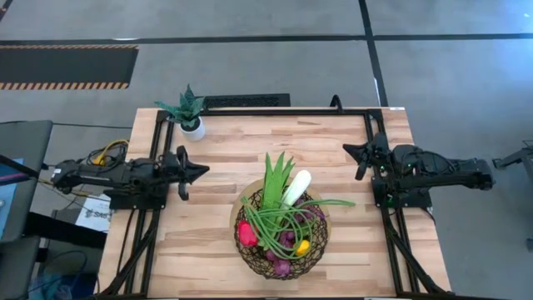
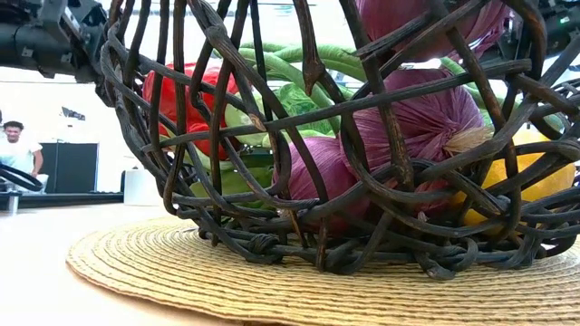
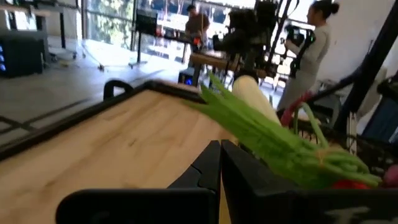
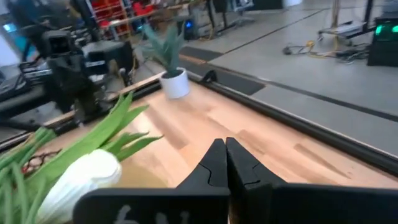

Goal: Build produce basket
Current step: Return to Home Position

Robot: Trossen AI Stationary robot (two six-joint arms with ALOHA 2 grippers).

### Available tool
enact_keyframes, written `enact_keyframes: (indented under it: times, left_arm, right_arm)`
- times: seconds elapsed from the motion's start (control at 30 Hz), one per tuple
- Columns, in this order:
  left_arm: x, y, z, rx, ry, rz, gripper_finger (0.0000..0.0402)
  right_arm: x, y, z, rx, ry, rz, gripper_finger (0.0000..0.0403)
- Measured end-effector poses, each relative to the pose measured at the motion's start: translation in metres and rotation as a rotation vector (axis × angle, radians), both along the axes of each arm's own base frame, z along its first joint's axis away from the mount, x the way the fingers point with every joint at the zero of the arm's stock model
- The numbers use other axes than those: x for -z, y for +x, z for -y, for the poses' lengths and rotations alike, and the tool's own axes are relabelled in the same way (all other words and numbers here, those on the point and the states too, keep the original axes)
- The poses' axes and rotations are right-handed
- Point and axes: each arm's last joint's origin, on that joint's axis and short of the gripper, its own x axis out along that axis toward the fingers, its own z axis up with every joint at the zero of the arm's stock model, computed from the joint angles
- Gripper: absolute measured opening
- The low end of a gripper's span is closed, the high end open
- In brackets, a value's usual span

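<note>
The wooden worktop (image 1: pixel 225 167) carries everything. The left arm lies along its left side, its pincer (image 1: pixel 202 171) pointing right toward the middle with the fingers (image 3: pixel 211 163) pressed together on nothing. The right arm lies along the right side, its pincer (image 1: pixel 350 151) pointing left, likewise closed and empty. Both are well apart from the basket (image 1: pixel 260 268). The dark woven basket stands upright on a round straw mat (image 2: pixel 272 281), midway between the arms and near the worktop edge that shows lowest in the high view. From it the green leafy stalk (image 1: pixel 273 179) juts toward the far edge, its long axis nearly at right angles to that edge. Just beside it, the leek (image 1: pixel 297 187) leans over the rim, white end angled toward the far right. Looped green beans (image 1: pixel 291 218) lie on top, one strand trailing right. A potted plant (image 1: pixel 191 112) stands at the far left corner. Inside the mesh sit a red pepper (image 1: pixel 246 233), purple produce (image 2: pixel 426 118) and a lemon (image 1: pixel 303 247).
</note>
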Motion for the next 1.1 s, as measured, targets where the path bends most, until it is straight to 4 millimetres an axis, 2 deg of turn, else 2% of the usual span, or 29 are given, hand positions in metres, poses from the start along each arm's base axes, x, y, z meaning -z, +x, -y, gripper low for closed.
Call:
enact_keyframes:
  times: [0.13,0.37,0.47,0.63,0.73,0.9,1.1]
  left_arm:
    - [0.003,0.000,-0.001,0.050,-0.029,-0.030,0.0000]
    - [0.002,0.000,-0.009,0.003,0.008,-0.018,0.0000]
    - [0.002,0.000,-0.011,0.014,-0.004,-0.020,0.0000]
    - [0.002,0.000,-0.012,0.030,-0.011,-0.020,0.0000]
    - [0.002,0.000,-0.012,0.032,-0.011,-0.025,0.0000]
    - [0.003,0.000,-0.014,0.027,-0.012,-0.033,0.0000]
    - [0.007,-0.001,-0.015,0.019,0.002,-0.079,0.0000]
  right_arm:
    - [-0.001,0.001,-0.002,-0.080,-0.024,-0.001,0.0000]
    - [-0.003,-0.002,-0.003,-0.145,-0.046,0.023,0.0000]
    - [0.009,-0.002,-0.004,-0.163,-0.075,0.064,0.0000]
    - [0.044,-0.003,-0.004,-0.157,-0.107,0.153,0.0000]
    - [0.056,0.000,-0.004,-0.158,-0.108,0.134,0.0000]
    - [0.068,0.002,-0.004,-0.158,-0.080,0.072,0.0000]
    - [0.071,0.001,-0.003,-0.141,-0.065,0.041,0.0000]
